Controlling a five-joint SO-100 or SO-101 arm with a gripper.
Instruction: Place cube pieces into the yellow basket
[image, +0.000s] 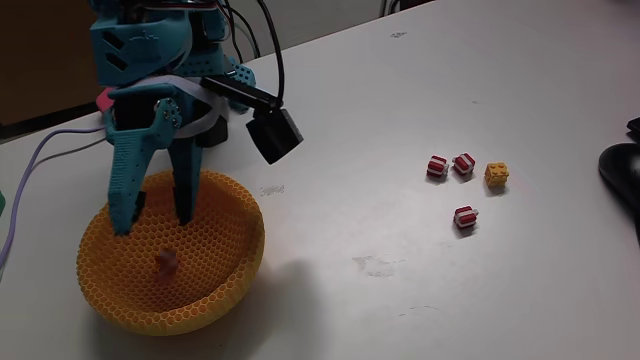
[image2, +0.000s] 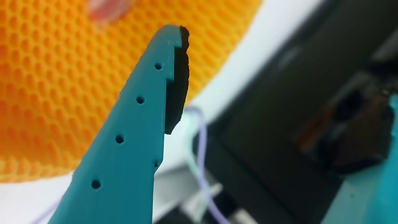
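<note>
Over on the left of the fixed view I have the teal arm (image: 150, 60) standing above the yellow basket (image: 225, 275), which sits on the white worktop (image: 400, 200) at the near left. My end effector (image: 155, 222) hangs inside the basket's rim with its two fingers spread apart and nothing between them; the tips are down among the honeycomb mesh walls, above the floor of the bowl. On that floor, just below and slightly right of the fingertips, lies a small pale reddish piece (image: 165, 262) (too blurred for me to read any stripes on it).

To the right, well apart from the basket, four cube pieces rest on the worktop. Two red cubes with white stripes (image: 437, 166) (image: 464, 164) sit just beside each other, and the yellow-orange studded cube (image: 496, 176) lies a little to their right. A third red striped cube (image: 465, 217) lies nearer to me, below that row.

A black boxy camera (image: 274, 134) hangs off the arm on its right side, and a lilac cable (image: 40, 150) trails across the far left of the worktop. Some dark object (image: 622, 170) pokes in at the right edge.

From the wrist view I see one teal finger (image2: 124, 162) with its dark pad, the orange mesh of the basket (image2: 56, 81) behind it on the left, and a blurred pinkish smudge (image2: 109, 7) at the top edge.
</note>
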